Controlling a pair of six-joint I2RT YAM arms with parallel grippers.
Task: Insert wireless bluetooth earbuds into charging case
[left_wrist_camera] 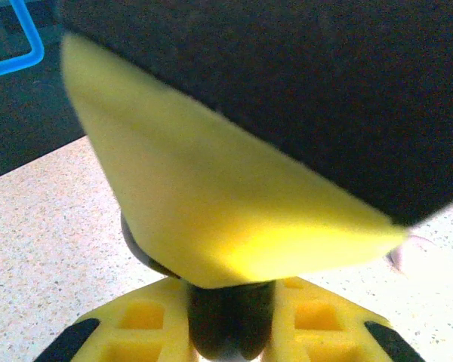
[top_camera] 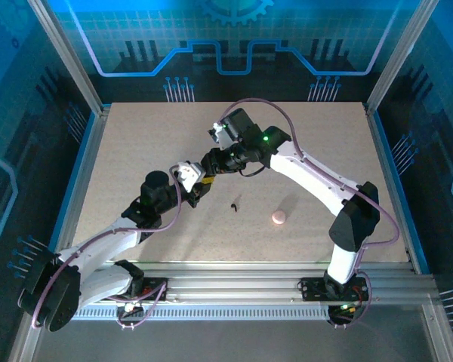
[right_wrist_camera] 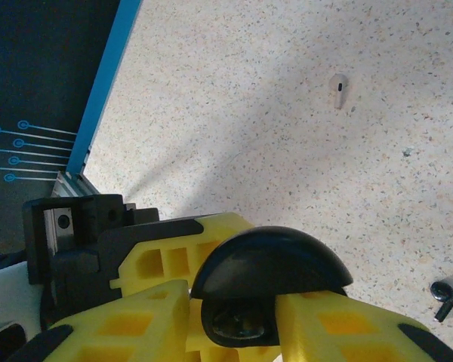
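The black charging case (right_wrist_camera: 268,260) hangs above the table with its lid up. My left gripper (top_camera: 201,183) is shut on it, and its dark base (left_wrist_camera: 230,328) sits between the yellow fingers (left_wrist_camera: 136,320). My right gripper (right_wrist_camera: 230,298) meets it from the far side, jaws partly open astride the base. Its right finger (right_wrist_camera: 340,324) sits under the lid. A narrow gap remains beside its left finger (right_wrist_camera: 128,324). One right finger (left_wrist_camera: 211,196) looms close over the case. One tiny black earbud (top_camera: 234,205) lies on the table, also in the right wrist view (right_wrist_camera: 337,89). What sits inside the case is unclear.
A small pink round thing (top_camera: 278,217) lies on the speckled table (top_camera: 136,151), right of the earbud. The table's blue edge strip (right_wrist_camera: 98,90) and metal frame run along the left. A dark hooked piece (right_wrist_camera: 440,292) shows at the right wrist view's lower right edge.
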